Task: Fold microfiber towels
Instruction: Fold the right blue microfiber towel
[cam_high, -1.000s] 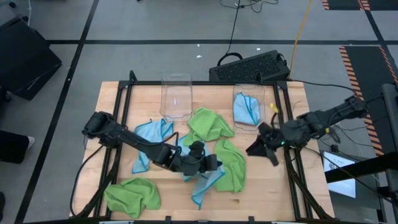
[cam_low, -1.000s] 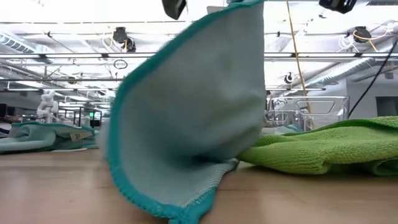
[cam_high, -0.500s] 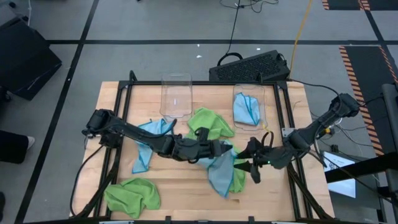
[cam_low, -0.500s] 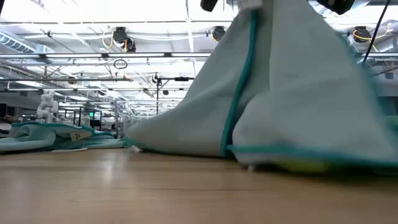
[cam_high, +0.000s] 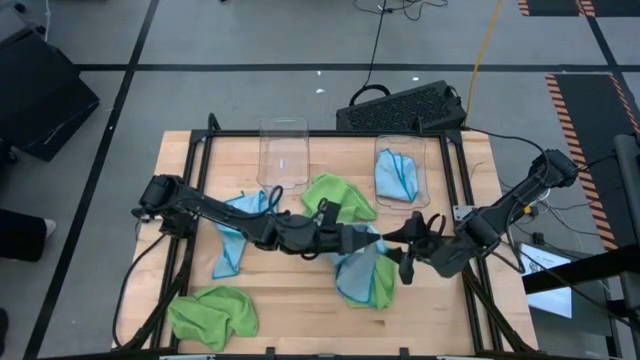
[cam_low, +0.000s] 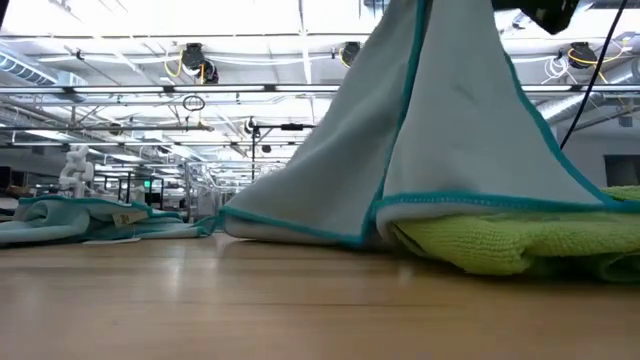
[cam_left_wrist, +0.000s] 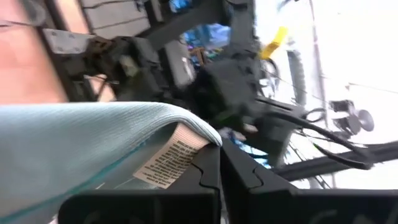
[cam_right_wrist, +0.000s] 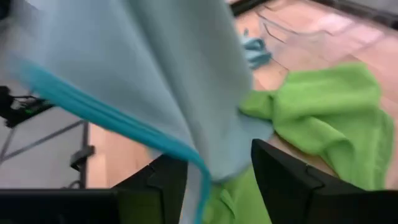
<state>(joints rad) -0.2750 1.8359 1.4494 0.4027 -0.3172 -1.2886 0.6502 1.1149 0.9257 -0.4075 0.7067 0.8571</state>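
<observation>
The left gripper (cam_high: 366, 238) pinches the raised blue towel (cam_high: 355, 272) mid-table. The right gripper (cam_high: 400, 248), jaws spread, sits just right of it, probably straddling its hanging edge, over a green towel (cam_high: 382, 290).

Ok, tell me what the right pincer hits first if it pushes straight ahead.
Most likely the lifted light blue towel: it hangs right before the right pincer, whose jaws stand apart, with a lime green towel beyond it.

table: light wood (cam_high: 470, 160)
green towels: 7 o'clock (cam_high: 212, 312), centre (cam_high: 338, 198)
blue towel: 9 o'clock (cam_high: 238, 225)
clear bins: 12 o'clock (cam_high: 284, 152)
</observation>
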